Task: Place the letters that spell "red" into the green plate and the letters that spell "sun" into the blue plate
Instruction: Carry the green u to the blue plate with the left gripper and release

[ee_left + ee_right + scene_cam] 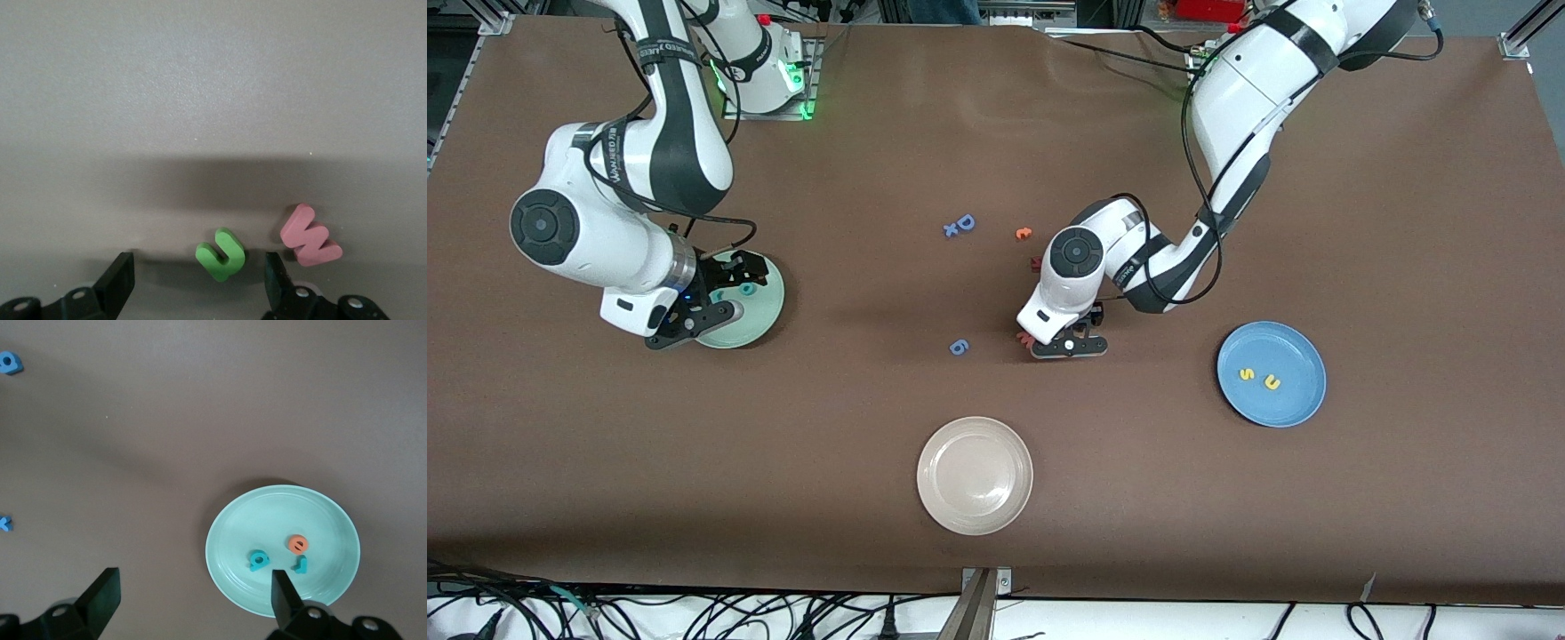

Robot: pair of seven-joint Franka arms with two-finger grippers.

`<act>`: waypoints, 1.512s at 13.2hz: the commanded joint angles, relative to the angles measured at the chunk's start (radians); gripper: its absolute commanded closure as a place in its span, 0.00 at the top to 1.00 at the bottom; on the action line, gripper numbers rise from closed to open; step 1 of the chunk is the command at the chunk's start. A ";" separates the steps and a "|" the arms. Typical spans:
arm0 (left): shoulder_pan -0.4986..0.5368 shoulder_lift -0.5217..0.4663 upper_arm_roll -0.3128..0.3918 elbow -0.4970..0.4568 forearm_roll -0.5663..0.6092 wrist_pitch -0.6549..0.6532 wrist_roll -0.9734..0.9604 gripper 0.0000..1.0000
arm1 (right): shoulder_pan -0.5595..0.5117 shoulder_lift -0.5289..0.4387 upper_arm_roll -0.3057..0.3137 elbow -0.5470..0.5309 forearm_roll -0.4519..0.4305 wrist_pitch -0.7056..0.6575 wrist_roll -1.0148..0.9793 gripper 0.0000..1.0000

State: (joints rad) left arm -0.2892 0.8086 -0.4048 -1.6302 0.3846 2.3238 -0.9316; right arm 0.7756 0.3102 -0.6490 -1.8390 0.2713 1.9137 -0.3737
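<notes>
A green "n" (221, 253) lies on the table between the fingers of my left gripper (197, 283), which is open and low around it with a gap on each side. In the front view that gripper (1069, 345) hides the "n". The blue plate (1294, 351) holds a yellow "s" (1247, 374) and a yellow "u" (1271, 383). My right gripper (193, 593) hangs open and empty over the edge of the green plate (267, 520). In that plate lie a teal "d" (259, 559), an orange "e" (299, 543) and a teal "r" (300, 565).
A pink "w" (310, 235) lies close beside one left finger. A dark red letter (1036, 263), a small orange letter (1024, 233), a blue "D" (965, 222) with a small blue "x" (951, 230), and a periwinkle "6" (958, 347) lie mid-table. A cream plate (975, 444) is nearest the camera.
</notes>
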 commanded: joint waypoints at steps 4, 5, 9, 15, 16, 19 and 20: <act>-0.010 0.003 0.012 0.009 0.037 0.002 -0.023 0.74 | -0.004 0.015 -0.006 0.041 -0.032 -0.025 0.018 1.00; -0.010 0.003 0.015 0.009 0.037 0.002 -0.023 0.70 | -0.004 0.015 -0.006 0.041 -0.032 -0.025 0.018 1.00; -0.015 0.000 0.017 0.010 0.037 0.002 -0.026 0.49 | -0.004 0.015 -0.006 0.041 -0.032 -0.024 0.018 1.00; -0.021 0.000 0.017 0.012 0.034 0.002 -0.027 0.34 | -0.004 0.017 -0.006 0.043 -0.032 -0.024 0.018 1.00; -0.021 0.000 0.017 0.012 0.034 0.002 -0.027 0.33 | -0.004 0.015 -0.006 0.041 -0.032 -0.024 0.018 1.00; -0.027 -0.002 0.017 0.012 0.034 0.002 -0.035 0.26 | -0.004 0.017 -0.006 0.043 -0.032 -0.024 0.018 1.00; -0.027 -0.005 0.017 0.012 0.034 0.002 -0.039 0.26 | -0.004 0.017 -0.006 0.041 -0.032 -0.024 0.018 1.00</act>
State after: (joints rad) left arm -0.2998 0.8080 -0.3984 -1.6196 0.3850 2.3308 -0.9357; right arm 0.7740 0.3172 -0.6532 -1.8236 0.2536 1.9134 -0.3675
